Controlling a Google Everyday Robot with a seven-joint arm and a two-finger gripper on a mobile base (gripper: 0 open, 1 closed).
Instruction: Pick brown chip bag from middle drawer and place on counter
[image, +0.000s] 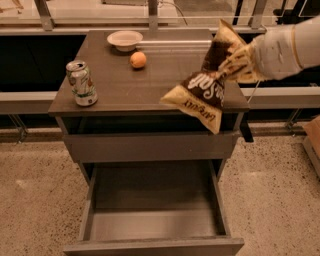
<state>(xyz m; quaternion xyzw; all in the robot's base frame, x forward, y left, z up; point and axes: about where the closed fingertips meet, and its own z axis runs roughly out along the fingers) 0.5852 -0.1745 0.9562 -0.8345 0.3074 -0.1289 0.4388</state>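
Holding brown chip bag (204, 93), jaws abv counter (145, 87)

The robot's arm (286, 49) is showing as a thick, rounded, cream-white segment, its shell looking faintly speckled and tinted yellowish. A thin darker band is ringing it close to the view's right edge. At the arm's narrower end, in the upper right of the view, the gripper (229, 67) is presenting slender, pale yellow-cream fingers (243, 59).
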